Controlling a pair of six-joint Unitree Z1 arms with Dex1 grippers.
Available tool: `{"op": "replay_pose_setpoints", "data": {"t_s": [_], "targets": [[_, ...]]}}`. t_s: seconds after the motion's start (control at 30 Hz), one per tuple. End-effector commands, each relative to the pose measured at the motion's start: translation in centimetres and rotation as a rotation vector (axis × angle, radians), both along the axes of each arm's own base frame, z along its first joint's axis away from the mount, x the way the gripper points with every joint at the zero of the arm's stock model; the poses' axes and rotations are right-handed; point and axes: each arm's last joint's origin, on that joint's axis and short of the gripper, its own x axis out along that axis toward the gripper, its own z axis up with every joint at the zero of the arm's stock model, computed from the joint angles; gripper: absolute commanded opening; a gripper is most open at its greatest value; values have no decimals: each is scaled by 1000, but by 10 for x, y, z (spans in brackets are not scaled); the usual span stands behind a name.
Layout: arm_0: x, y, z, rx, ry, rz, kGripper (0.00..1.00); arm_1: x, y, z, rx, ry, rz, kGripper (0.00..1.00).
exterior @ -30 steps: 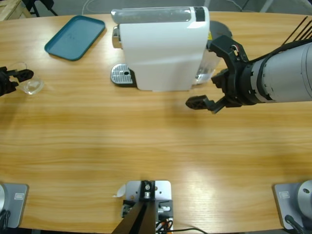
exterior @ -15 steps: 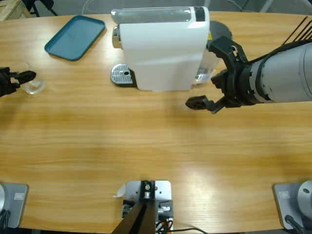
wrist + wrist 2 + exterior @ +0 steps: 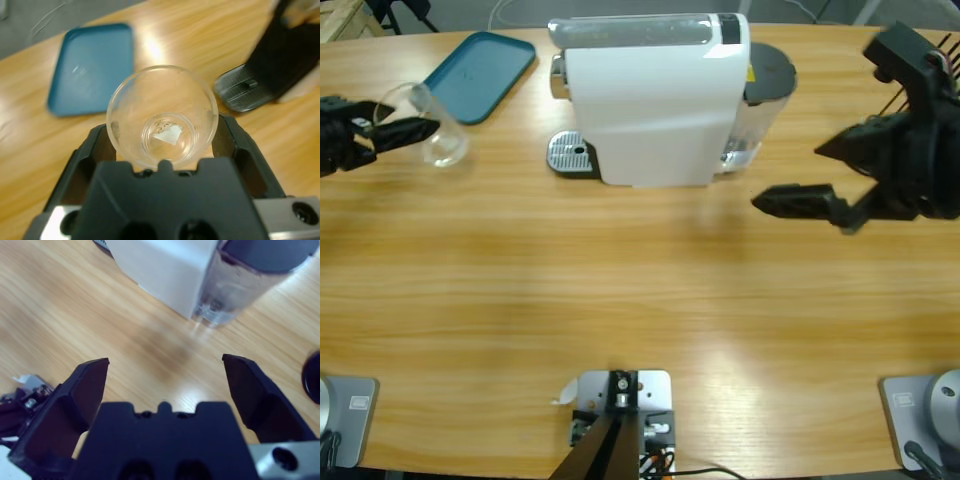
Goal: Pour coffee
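Note:
My left gripper [image 3: 400, 128] is shut on a small clear glass [image 3: 428, 137] near the table's left end, just below the teal tray. In the left wrist view the glass [image 3: 162, 117] sits between the two jaws of the left gripper [image 3: 162, 134], and its base looks clear with a pale glint. No coffee shows in any view. The white coffee machine [image 3: 650, 100] stands at the back middle, its metal drip tray [image 3: 570, 155] on the side facing the glass. My right gripper [image 3: 812, 178] hangs open to the right of the machine, holding nothing.
A teal tray [image 3: 475, 75] lies at the back left, also seen as the teal tray [image 3: 90, 67] beyond the glass. The machine's clear water tank [image 3: 765, 95] with a dark lid stands at its right end, and the same tank [image 3: 250, 280] is ahead of the right gripper [image 3: 165, 375].
The left gripper has carried the glass to the right, toward the machine, and the glass now looks larger and tilted. The right arm has drawn back to the right, away from the water tank.

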Motion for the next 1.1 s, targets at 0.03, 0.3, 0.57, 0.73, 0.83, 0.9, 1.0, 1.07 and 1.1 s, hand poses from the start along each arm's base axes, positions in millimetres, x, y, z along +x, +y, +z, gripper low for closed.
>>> {"op": "replay_pose_setpoints", "data": {"t_s": [0.03,0.3,0.57,0.73,0.83,0.9,1.0,1.07,1.1], "targets": [[35,-29,6,25,-3,-189,0,-43,-54,-5,-22,-34,15,982],[73,-55,-14,59,-1,-359,0,-61,-75,5,-3,-48,31,927],[76,-68,-43,108,27,-487,0,-59,-72,8,-33,-18,22,927],[75,-87,-50,102,-2,-541,0,-60,-74,7,-57,0,21,927],[74,-92,-51,108,-5,-554,0,-59,-73,7,-60,1,18,927],[77,-94,-54,105,-14,-551,0,-59,-73,7,-61,2,18,947],[85,-99,-60,96,-30,-547,0,-58,-73,7,-63,2,15,1000],[89,-102,-64,89,-36,-545,0,-59,-73,7,-63,1,16,1000],[90,-104,-65,86,-36,-546,0,-59,-73,7,-63,2,15,1000]]}}
